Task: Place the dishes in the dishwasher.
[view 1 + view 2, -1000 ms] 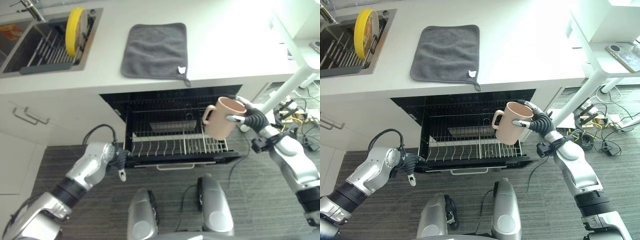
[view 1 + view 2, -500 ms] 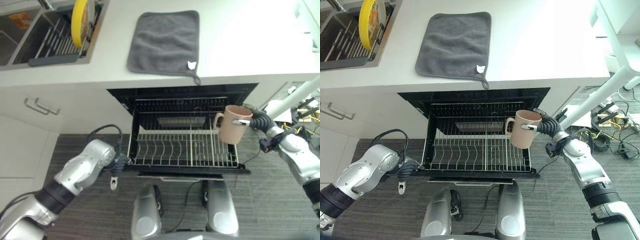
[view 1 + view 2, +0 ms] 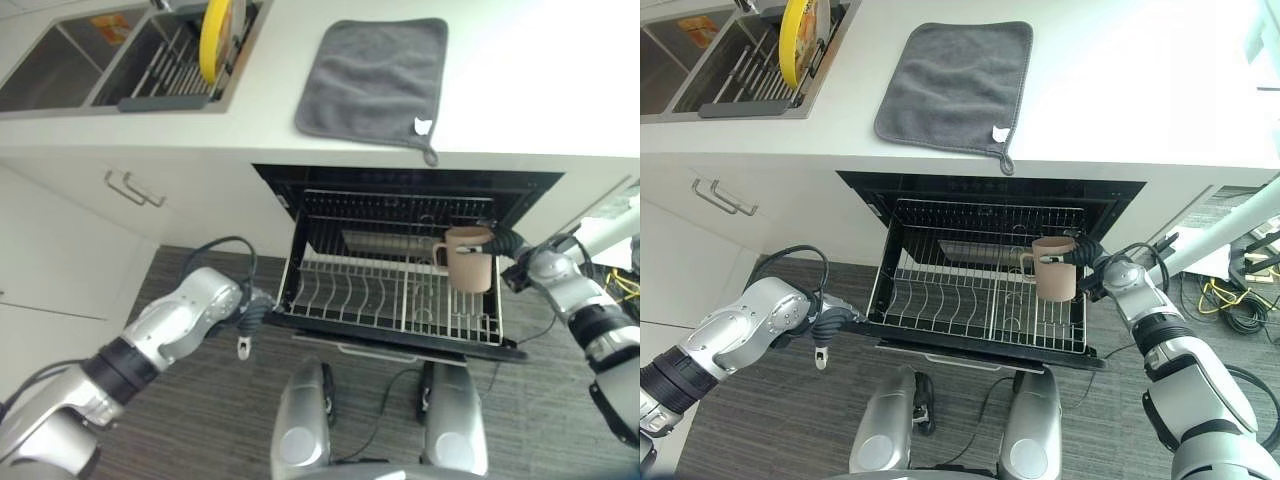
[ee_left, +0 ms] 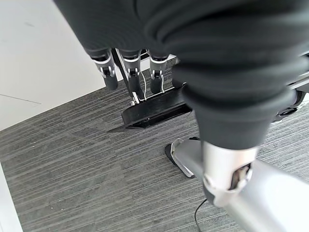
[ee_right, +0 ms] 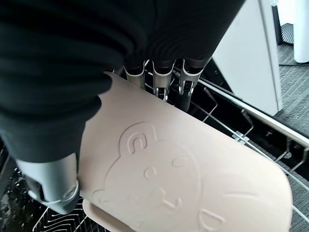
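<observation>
Left eye view: the pink mug [image 3: 468, 259] is held tipped on its side over the right rear part of the pulled-out dishwasher rack [image 3: 385, 300], gripped from the side by the right hand [image 3: 505, 246], probably so it can be lowered between the wires. The yellow plate [image 3: 215, 36] stands on edge in the sink rack [image 3: 150, 75], well apart from the dishwasher.

Right eye view: the left hand [image 3: 833, 318] is seen at the rack's front left corner, apparently to steady it; a grey cloth [image 3: 953, 85] lies on the table [image 3: 1120, 110] above the dishwasher opening.

Left wrist view: the fingers [image 4: 129, 72] are extended, touching the rack's dark front edge [image 4: 149, 110]; nothing is grasped.

Right wrist view: fingers [image 5: 159, 77] and thumb are clamped around the mug's wall, rack wires just beyond.
</observation>
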You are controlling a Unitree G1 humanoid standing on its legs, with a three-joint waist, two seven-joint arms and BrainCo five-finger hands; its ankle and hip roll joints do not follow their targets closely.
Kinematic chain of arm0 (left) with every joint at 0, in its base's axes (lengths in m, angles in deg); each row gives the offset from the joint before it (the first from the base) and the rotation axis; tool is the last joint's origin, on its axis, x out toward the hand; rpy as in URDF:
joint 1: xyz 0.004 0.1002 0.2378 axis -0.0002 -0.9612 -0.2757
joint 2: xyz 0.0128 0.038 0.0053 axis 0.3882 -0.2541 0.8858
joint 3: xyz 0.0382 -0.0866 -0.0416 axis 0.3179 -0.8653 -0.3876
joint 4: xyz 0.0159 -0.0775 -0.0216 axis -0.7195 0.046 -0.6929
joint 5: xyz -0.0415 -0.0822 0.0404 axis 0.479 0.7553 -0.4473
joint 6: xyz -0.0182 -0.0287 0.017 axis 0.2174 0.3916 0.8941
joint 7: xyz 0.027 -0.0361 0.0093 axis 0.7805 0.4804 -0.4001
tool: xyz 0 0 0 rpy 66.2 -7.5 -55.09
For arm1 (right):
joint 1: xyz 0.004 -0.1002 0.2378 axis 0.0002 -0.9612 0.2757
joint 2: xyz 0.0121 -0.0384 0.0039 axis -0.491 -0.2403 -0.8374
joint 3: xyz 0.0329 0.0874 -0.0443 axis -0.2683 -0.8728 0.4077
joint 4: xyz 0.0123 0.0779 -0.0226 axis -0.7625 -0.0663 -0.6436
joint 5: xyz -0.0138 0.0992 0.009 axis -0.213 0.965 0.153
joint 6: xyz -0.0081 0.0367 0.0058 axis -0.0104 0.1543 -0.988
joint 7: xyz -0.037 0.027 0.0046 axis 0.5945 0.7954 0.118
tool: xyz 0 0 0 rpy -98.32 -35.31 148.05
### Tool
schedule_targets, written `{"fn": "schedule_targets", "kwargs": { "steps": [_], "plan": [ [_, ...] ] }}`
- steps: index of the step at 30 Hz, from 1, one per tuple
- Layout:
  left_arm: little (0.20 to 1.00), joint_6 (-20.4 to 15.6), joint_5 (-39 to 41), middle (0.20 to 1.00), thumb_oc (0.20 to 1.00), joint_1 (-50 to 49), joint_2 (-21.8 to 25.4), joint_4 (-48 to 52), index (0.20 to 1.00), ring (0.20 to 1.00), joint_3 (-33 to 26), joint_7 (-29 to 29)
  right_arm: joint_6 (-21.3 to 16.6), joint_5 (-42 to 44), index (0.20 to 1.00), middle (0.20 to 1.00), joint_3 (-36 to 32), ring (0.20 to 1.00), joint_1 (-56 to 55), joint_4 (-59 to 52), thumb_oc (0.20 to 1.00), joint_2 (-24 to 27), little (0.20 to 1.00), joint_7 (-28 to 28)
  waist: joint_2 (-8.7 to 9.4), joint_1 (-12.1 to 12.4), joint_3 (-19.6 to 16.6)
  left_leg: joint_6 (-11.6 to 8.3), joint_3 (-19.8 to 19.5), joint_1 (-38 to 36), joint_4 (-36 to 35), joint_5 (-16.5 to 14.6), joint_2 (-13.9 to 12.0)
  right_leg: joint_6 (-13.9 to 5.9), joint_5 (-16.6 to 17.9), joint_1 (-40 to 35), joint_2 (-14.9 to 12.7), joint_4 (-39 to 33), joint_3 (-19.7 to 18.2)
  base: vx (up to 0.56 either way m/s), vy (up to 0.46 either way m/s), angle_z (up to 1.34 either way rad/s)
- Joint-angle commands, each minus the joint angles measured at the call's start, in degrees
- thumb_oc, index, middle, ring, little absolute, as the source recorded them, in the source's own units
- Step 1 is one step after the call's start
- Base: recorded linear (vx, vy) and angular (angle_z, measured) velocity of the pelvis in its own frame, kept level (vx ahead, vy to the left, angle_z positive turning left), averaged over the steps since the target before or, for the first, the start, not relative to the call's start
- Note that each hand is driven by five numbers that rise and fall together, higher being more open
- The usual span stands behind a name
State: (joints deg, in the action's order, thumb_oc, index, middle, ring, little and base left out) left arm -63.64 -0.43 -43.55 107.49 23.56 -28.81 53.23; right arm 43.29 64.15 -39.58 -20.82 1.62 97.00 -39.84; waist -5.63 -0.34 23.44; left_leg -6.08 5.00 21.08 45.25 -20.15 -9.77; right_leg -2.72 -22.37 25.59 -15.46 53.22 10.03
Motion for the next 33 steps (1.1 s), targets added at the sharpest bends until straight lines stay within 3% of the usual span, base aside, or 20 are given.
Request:
{"fn": "schedule_targets", "kwargs": {
  "steps": [1, 3, 4, 5, 15, 20, 26, 28, 30, 33],
  "plan": [
    [1.000, 0.15, 7.02, 1.000, 1.000, -11.84, 2.46, 1.36, 1.000, 1.000, 4.81, 3.81, -1.08, -0.14, 0.200, 0.200, -5.35, 0.200, -0.65, -0.31, 0.200, -0.35, 0.200, 1.44, 1.33, 2.34, -0.79, 3.39, -2.25, 3.52, 1.17, 1.98, 1.30, -0.81, 2.63, -1.79, 0.17, -3.09, -1.09, 0.05, 0.035, 0.01],
    [1.000, -0.22, 6.62, 1.000, 1.000, -11.83, 2.22, 0.42, 1.000, 1.000, 4.90, 2.41, 0.09, -0.46, 0.203, 0.203, -5.17, 0.203, -0.10, 1.17, 0.203, -1.15, 0.203, 2.19, 1.11, 2.53, -0.70, 3.48, -2.30, 3.72, 1.42, 1.94, 1.45, -0.74, 2.52, -1.55, 0.14, -2.76, -1.13, 0.00, 0.000, 0.00],
    [1.000, -0.20, 6.65, 1.000, 1.000, -11.71, 2.15, 0.29, 1.000, 1.000, 5.03, 2.35, 0.15, -0.69, 0.573, 0.573, -5.16, 0.573, 0.05, 1.56, 0.573, -1.29, 0.573, 2.49, 1.10, 2.54, -0.72, 3.49, -2.30, 3.72, 1.37, 1.95, 1.46, -0.74, 2.47, -1.53, 0.16, -2.71, -1.14, 0.00, 0.000, 0.00],
    [1.000, -0.18, 6.86, 1.000, 1.000, -11.64, 2.02, 0.08, 1.000, 1.000, 5.21, 2.40, 0.48, -0.94, 1.000, 1.000, -5.14, 1.000, 0.14, 1.83, 1.000, -1.45, 1.000, 2.74, 1.07, 2.52, -0.74, 3.50, -2.29, 3.66, 1.35, 1.96, 1.48, -0.72, 2.43, -1.53, 0.19, -2.63, -1.17, 0.00, 0.000, 0.00],
    [1.000, 0.35, 4.69, 1.000, 1.000, -12.96, 0.83, -0.64, 1.000, 1.000, 4.97, 1.08, 4.55, -2.51, 1.000, 1.000, -7.11, 1.000, 0.92, 1.49, 1.000, -0.31, 1.000, 9.05, 1.43, 2.26, -0.53, 3.82, -2.13, 3.54, 1.97, 1.72, 1.18, -0.33, 2.15, -1.85, 0.69, -2.23, -1.24, 0.00, 0.000, 0.00],
    [1.000, 1.91, 4.18, 1.000, 1.000, -15.56, 0.73, 0.12, 1.000, 1.000, 2.05, -1.45, 5.28, 0.04, 1.000, 1.000, -9.74, 1.000, -0.72, -4.13, 1.000, 1.71, 1.000, 11.95, 1.80, 1.64, -0.77, 3.99, -1.86, 3.06, 1.73, 1.81, 0.78, -0.04, 2.16, -2.43, 1.27, -2.58, -1.40, 0.04, -0.009, -0.02],
    [1.000, 5.69, 10.10, 1.000, 1.000, -24.95, 0.28, 5.60, 1.000, 1.000, -10.83, -17.06, 4.35, 5.55, 1.000, 1.000, -21.41, 1.000, -13.58, -24.81, 1.000, 1.98, 1.000, 13.42, 1.99, 0.71, -0.78, 4.70, -1.29, 1.65, 1.30, 1.89, 0.38, 0.27, 1.80, -3.69, 1.90, -2.62, -1.74, 0.09, 0.008, -0.04],
    [1.000, 4.21, 14.49, 1.000, 1.000, -28.32, 1.34, 7.76, 1.000, 1.000, -16.84, -24.25, 4.55, 5.56, 1.000, 1.000, -24.90, 1.000, -19.06, -33.77, 1.000, 0.98, 1.000, 14.66, 1.99, 0.30, -0.67, 4.77, -1.14, 1.35, 0.87, 2.28, 0.35, 0.23, 2.02, -3.99, 2.08, -2.86, -1.95, 0.10, 0.016, -0.03],
    [1.000, 0.71, 25.64, 1.000, 1.000, -31.07, 1.59, 11.44, 1.000, 1.000, -26.38, -34.23, 4.33, 6.55, 1.000, 1.000, -28.73, 1.000, -25.24, -43.50, 1.000, -0.02, 1.000, 15.54, 2.30, -0.16, -0.61, 5.10, -0.97, 0.64, -0.20, 2.93, 0.43, 0.12, 2.49, -4.19, 2.06, -3.28, -2.21, 0.08, 0.007, -0.01],
    [1.000, -3.62, 41.84, 1.000, 1.000, -32.13, -1.96, 13.83, 1.000, 1.000, -37.90, -41.88, 1.48, 6.45, 1.000, 1.000, -34.72, 1.000, -33.71, -52.02, 1.000, -3.28, 1.000, 14.06, 2.94, -0.46, -0.87, 5.53, -1.01, -0.05, -1.71, 3.69, 0.72, 0.13, 2.95, -4.84, 2.23, -4.22, -2.19, 0.07, -0.023, 0.06]
  ]
}}
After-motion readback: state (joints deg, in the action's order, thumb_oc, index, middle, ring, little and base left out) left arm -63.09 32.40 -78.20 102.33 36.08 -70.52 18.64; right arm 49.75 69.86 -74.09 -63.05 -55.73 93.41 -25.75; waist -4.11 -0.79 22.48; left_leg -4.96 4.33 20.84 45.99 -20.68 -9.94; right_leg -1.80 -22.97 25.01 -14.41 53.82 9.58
